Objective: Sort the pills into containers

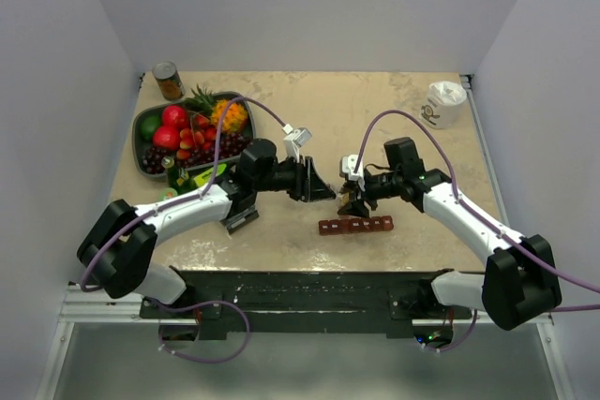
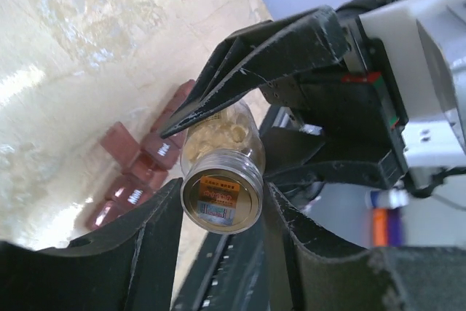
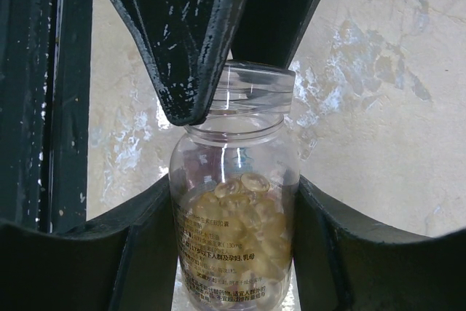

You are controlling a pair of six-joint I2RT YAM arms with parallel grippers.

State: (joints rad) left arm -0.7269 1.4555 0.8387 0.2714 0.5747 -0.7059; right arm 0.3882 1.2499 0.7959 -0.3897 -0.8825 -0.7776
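One bottle (image 3: 234, 152), left tool (image 2: 222, 189) and right tool (image 3: 233, 184) both part-closed on it
Only wrist views show its pills (image 3: 240, 218) (containers (image 1: 356, 226): one strip)

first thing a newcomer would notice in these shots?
The clear bottle of tan pills, gripped at the centre by both the left gripper and the right gripper. Right beside it lies the dark red pill organizer, and a bowl of bright fruit sits at the far left.

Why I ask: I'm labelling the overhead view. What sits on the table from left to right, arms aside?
In order: fruit bowl → pill box → white mug. The can overlaps the bowl's span, so it is left out.
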